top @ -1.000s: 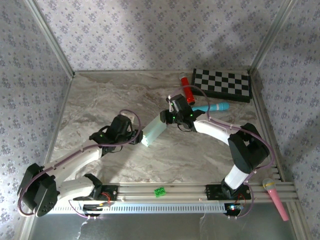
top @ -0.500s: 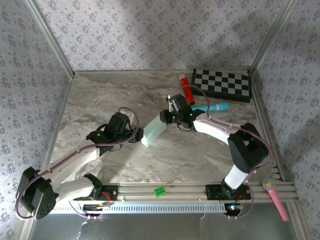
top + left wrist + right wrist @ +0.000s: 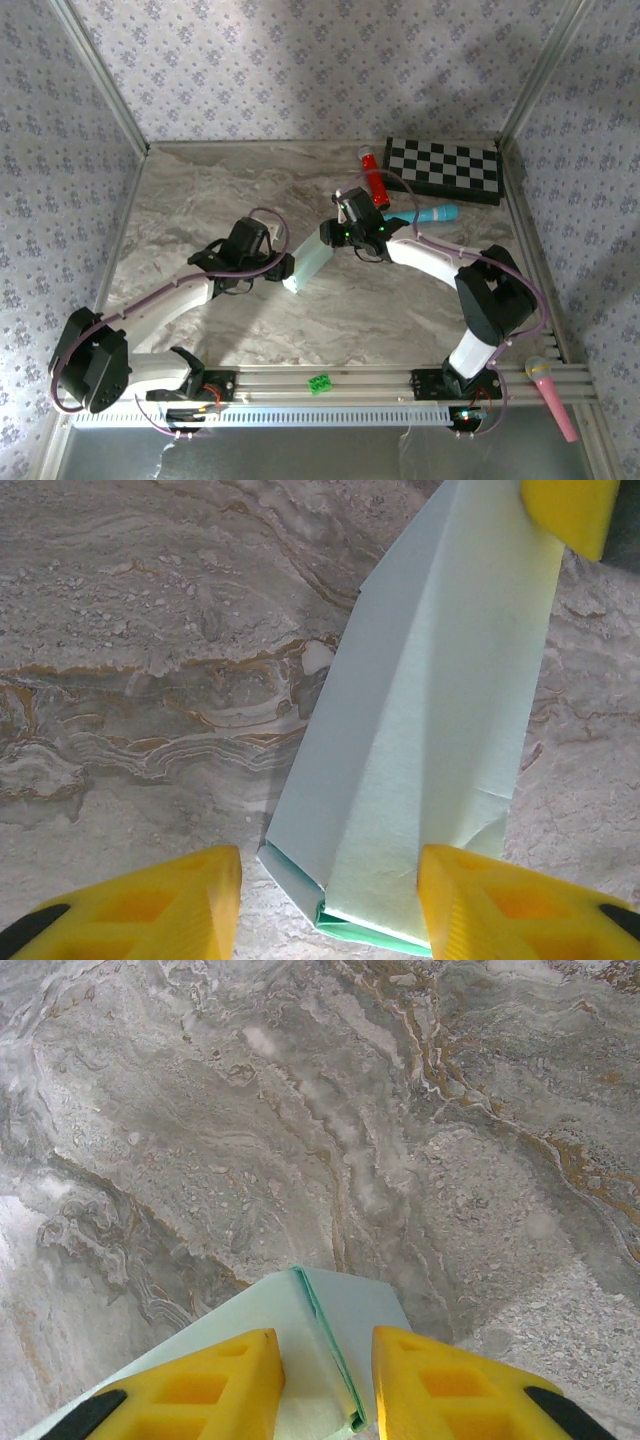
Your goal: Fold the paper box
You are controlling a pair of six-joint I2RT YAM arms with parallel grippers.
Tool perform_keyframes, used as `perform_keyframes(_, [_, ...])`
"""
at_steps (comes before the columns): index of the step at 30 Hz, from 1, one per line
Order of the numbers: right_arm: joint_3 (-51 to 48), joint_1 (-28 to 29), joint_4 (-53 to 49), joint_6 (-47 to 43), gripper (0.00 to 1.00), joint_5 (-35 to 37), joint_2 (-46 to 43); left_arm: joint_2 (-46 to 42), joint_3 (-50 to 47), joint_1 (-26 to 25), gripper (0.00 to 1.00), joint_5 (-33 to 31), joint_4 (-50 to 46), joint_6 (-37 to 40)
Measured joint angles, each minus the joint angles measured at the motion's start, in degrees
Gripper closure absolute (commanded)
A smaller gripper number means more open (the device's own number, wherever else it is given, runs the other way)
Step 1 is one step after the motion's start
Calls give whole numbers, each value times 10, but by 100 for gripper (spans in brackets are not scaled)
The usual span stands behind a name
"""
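The paper box (image 3: 308,264) is a pale mint-green folded sleeve that slants across the middle of the table. My right gripper (image 3: 328,236) is shut on its far end. In the right wrist view both yellow fingers (image 3: 200,1390) press the card's folded edge (image 3: 330,1360) from either side. My left gripper (image 3: 283,268) is open around the near end. In the left wrist view the box (image 3: 430,730) lies between the left gripper (image 3: 330,885)'s fingers, the right finger (image 3: 520,900) at its edge and the left finger (image 3: 150,905) clear of it. A right-gripper fingertip (image 3: 570,510) shows at the box's far end.
A checkerboard (image 3: 445,168) lies at the back right, with a red cylinder (image 3: 374,180) and a teal toy microphone (image 3: 430,215) beside it. A pink microphone (image 3: 550,392) rests at the front right rail, and a small green piece (image 3: 320,382) sits on the front rail. Patterned walls enclose the table.
My left gripper has moved right onto the box's near end and its jaws have narrowed. The box has kept its slant. The right gripper has kept its hold and place.
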Motion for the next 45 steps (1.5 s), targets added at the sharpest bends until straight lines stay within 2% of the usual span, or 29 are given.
perform_keyframes(8, [-4, 1, 7, 5, 70, 0, 0, -13, -20, -6, 49, -15, 20, 15])
perform_keyframes(17, [-28, 1, 51, 25, 71, 9, 1, -2, -40, -64, 46, -104, 60, 32])
perform_keyframes(23, [-29, 1, 65, 34, 70, 17, 3, 4, -40, -77, 44, -138, 68, 29])
perform_keyframes(29, [-24, 1, 40, 34, 66, 22, -6, -1, -12, -78, 39, -149, 29, 32])
perform_keyframes(37, [0, -8, -64, 25, 57, 31, -31, 48, 85, -78, 33, -161, -69, 55])
perform_keyframes(39, [0, -13, -89, 22, 56, 31, -42, 65, 115, -78, 27, -164, -76, 66])
perform_keyframes(42, [-2, -23, -123, 19, 55, 31, -60, 88, 150, -78, 13, -166, -79, 86])
perform_keyframes(45, [-15, -37, -140, 18, 54, 33, -85, 113, 177, -76, 6, -160, -79, 111])
